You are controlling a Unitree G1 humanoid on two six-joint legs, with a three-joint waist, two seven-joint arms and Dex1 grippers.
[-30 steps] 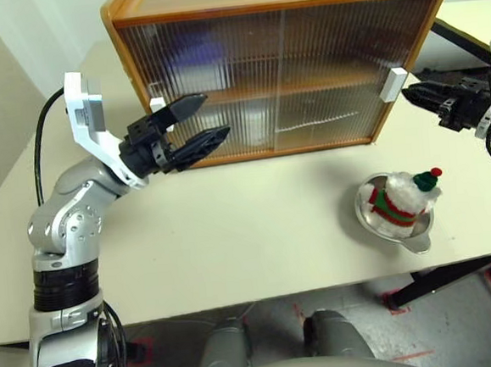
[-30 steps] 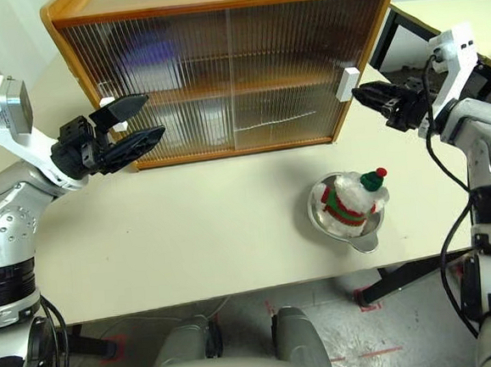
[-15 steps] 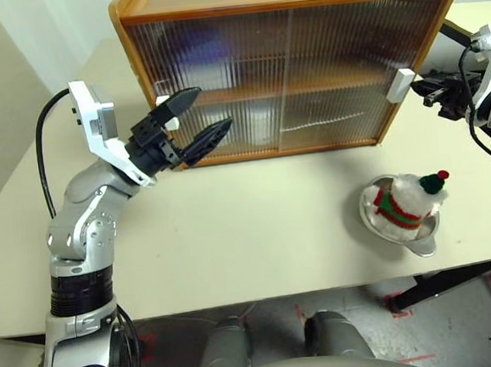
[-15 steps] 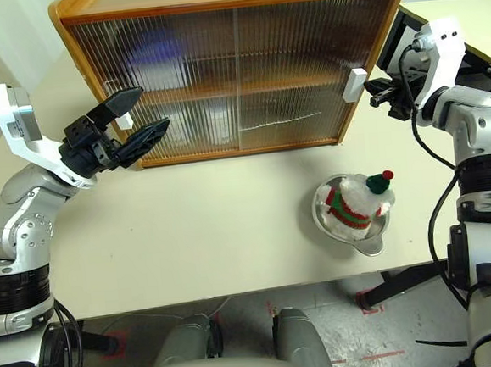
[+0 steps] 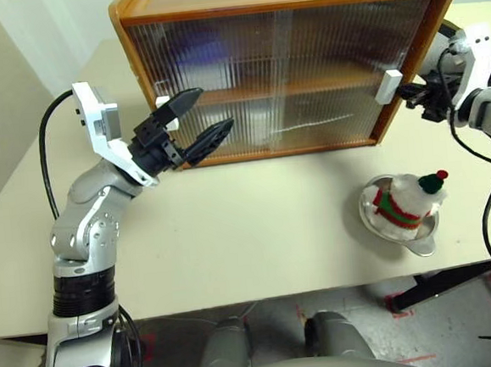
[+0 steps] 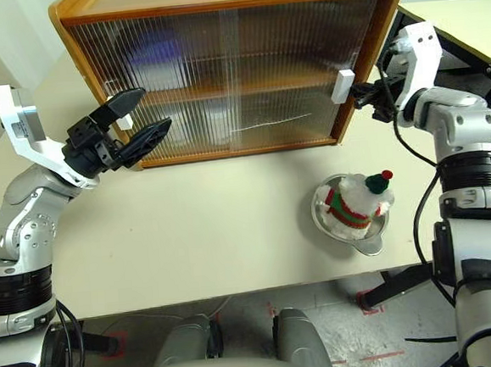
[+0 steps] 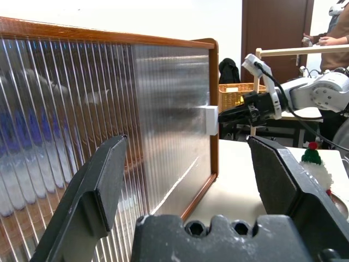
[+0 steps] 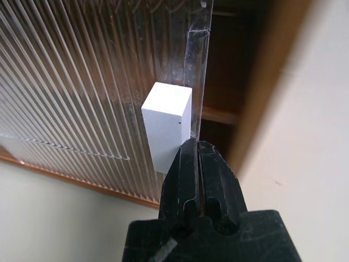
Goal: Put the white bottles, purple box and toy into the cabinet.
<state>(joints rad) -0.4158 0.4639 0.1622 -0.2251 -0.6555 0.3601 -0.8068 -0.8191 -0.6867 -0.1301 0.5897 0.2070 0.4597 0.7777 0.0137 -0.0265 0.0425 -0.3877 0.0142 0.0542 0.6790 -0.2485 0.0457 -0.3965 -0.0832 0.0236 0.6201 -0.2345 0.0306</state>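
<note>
Nearest me, the toy (image 5: 410, 200) sits in a silver bowl (image 5: 399, 221) on the desk (image 5: 257, 225), towards my right. Farther back on my left, the left claw (image 5: 196, 119) hangs with its fingers spread wide, empty, just before the cabinet (image 6: 228, 66) and its left white handle (image 5: 162, 102). On my right, the right claw (image 8: 192, 150) is pinched closed, its tips against the right white handle (image 8: 166, 123); that sliding door stands slightly ajar. Blurred purple and white shapes show behind the ribbed doors.
</note>
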